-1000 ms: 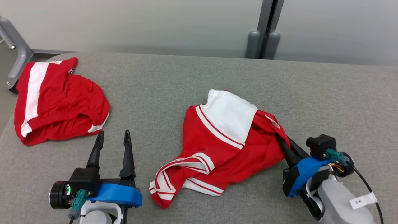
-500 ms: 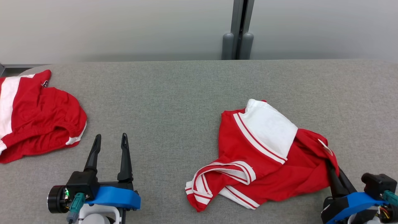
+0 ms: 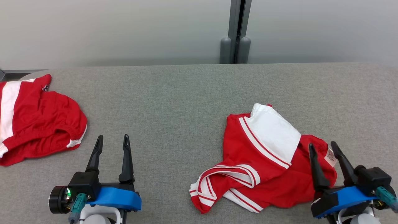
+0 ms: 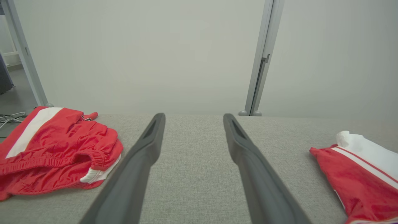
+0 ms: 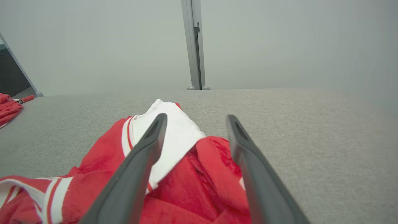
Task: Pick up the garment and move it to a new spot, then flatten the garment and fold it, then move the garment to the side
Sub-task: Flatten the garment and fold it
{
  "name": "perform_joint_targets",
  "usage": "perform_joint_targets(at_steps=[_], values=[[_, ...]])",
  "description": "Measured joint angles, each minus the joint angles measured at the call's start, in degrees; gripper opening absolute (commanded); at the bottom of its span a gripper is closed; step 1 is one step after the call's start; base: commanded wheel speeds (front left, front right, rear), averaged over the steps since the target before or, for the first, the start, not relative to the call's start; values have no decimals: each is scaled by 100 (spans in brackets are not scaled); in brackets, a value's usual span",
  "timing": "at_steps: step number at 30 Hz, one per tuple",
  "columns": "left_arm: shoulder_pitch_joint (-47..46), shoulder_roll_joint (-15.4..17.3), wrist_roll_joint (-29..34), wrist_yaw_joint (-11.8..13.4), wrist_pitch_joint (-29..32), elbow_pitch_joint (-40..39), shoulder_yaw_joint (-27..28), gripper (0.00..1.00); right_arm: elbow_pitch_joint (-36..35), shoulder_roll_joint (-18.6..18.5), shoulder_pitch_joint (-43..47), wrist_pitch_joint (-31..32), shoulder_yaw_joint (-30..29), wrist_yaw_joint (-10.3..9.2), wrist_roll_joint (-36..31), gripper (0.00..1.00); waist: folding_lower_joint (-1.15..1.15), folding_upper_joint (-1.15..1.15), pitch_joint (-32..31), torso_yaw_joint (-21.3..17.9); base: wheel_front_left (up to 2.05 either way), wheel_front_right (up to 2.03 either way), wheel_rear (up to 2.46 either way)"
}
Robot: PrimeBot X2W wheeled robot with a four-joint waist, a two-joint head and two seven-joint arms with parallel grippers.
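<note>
- Red-and-white garment (image 3: pixel 264 161) lies crumpled on grey table (image 3: pixel 174 102), right of centre.
- Right gripper (image 3: pixel 321 144): fingers spread wide over the garment's right edge, holding nothing.
- Left gripper (image 3: pixel 113 137): wide, empty.
- Risk: a pinch through bunched layers could drag folds instead of flattening.

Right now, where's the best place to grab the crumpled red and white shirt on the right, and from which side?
Probably the bunched red fold at the right edge of the shirt, by the white label. It stands up off the grey table as a ridge, while the rest lies flatter. Come from the near right, where the right jaws stand open astride it.
</note>
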Motion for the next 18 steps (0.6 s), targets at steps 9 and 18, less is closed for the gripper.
perform_joint_targets(at_steps=[9,18], values=[[65,1,9,-34,0,25,-1,100,243,135,43,397,521,0,235,100,0,0,-115,157,0,0,0],[93,1,11,-49,0,31,5,100,1163,140,-37,394,747,0,427,100,0,0,-144,276,0,0,0]])
